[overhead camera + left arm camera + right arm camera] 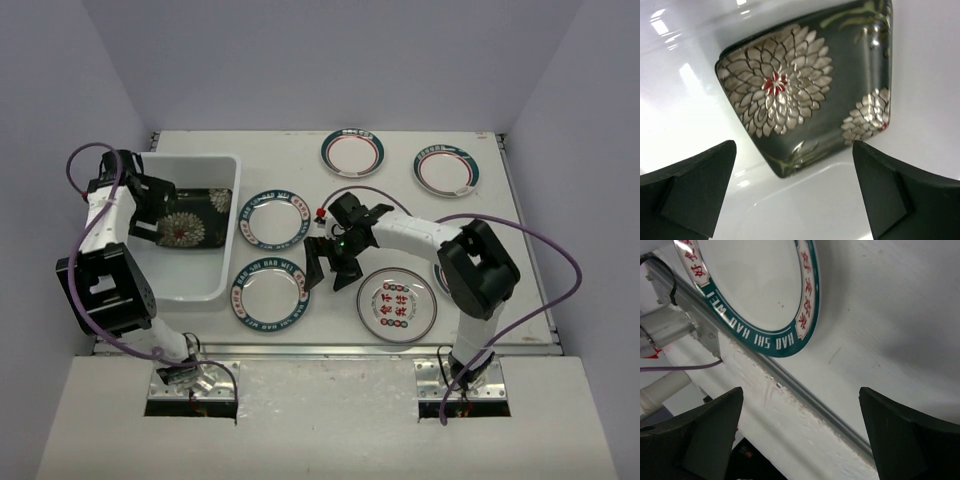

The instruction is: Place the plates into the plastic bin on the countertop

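Note:
The plastic bin (192,272) stands at the left of the countertop (520,225). A square black plate with white flowers (190,217) lies in it, and fills the left wrist view (805,90). My left gripper (150,207) is open and empty well above the plate's left edge. On the countertop lie two teal-rimmed plates (273,219) (268,294), a plate with red characters (396,305) and two red-ringed plates (352,152) (446,169). My right gripper (328,272) is open and empty between the teal plates and the red-character plate; its wrist view (800,435) shows a teal-rimmed plate (755,285).
The metal rail (330,349) runs along the near edge of the countertop, and shows in the right wrist view (815,402). Another plate (440,280) is mostly hidden under the right arm. Purple cables loop off both arms. White walls enclose the back and sides.

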Tool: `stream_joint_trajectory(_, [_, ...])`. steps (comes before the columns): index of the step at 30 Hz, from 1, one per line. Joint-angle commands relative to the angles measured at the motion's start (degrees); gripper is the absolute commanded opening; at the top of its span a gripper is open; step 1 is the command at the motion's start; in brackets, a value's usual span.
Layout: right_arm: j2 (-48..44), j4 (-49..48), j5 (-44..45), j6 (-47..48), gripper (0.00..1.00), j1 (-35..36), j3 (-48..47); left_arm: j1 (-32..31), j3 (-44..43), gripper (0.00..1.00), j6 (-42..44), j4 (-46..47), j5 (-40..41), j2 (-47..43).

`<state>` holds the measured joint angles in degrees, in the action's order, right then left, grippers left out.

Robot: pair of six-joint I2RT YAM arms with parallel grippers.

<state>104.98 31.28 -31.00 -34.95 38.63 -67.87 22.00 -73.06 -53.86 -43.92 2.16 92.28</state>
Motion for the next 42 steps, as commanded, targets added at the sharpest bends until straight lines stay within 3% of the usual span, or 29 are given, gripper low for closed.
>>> stream_joint_trajectory(1, [4.1,-7.2,0.1,1.7,0.95,0.9,0.0,-3.7,-9.6,1.00,6.6,-0.2,-3.8,-11.4])
stream_joint_trajectory(5, [8.0,-14.6,-3.0,0.4,0.89,0.9,1.8,-7.7,-11.0,1.00,10.0,3.7,-10.6,-20.2])
stream_joint_trajectory(7, [10.6,-19.1,-4.5,-1.7,0.77,0.9,1.9,-9.2,-4.4,1.00,9.0,9.2,-17.0,-27.0])
stream_joint_trajectory(11, [13.4,-24.9,-4.2,-6.6,0.64,0.9,2.0,-13.4,5.6,1.00,8.3,9.4,-17.8,-33.9])
stream_joint_trajectory(14, [15.0,-29.7,-3.7,-9.3,0.41,0.9,4.3,-16.0,10.6,1.00,9.5,9.6,-19.5,-38.1])
stream_joint_trajectory(15, [15.7,-31.7,-4.4,-10.7,0.25,1.0,4.8,-17.2,12.0,1.00,10.3,9.6,-20.2,-38.7])
stream_joint_trajectory(16, [15.9,-34.9,-4.9,-11.4,0.15,1.0,6.2,-17.9,12.4,1.00,11.4,9.2,-20.1,-39.6])
stream_joint_trajectory(18, [15.9,-36.6,-5.0,-13.2,0.10,0.9,8.2,-18.1,12.4,1.00,12.0,8.1,-19.4,-40.4])
stream_joint_trajectory(19, [15.1,-39.4,-5.1,-14.7,0.02,0.9,10.1,-18.5,12.3,1.00,13.0,7.6,-18.9,-40.9])
stream_joint_trajectory(22, [8.8,-41.4,-3.6,-16.5,0.00,0.8,14.3,-19.4,10.3,1.00,15.9,5.5,-18.1,-40.0])
stream_joint_trajectory(28, [-5.7,-21.4,1.4,-10.1,0.00,-1.9,13.3,-21.4,6.8,1.00,21.0,4.0,-23.8,-36.2])
stream_joint_trajectory(33, [-15.6,-12.9,-10.4,-7.0,0.00,-12.9,9.4,-23.5,8.8,1.00,22.7,9.4,-36.7,-33.2])
stream_joint_trajectory(37, [-19.7,-10.4,-18.2,-6.9,0.00,-15.6,4.1,-24.6,9.9,1.00,24.0,14.4,-47.3,-31.3])
stream_joint_trajectory(42, [-21.2,-14.0,-22.4,-11.8,0.00,-15.7,0.1,-25.4,10.4,0.96,23.6,17.4,-49.3,-29.2])
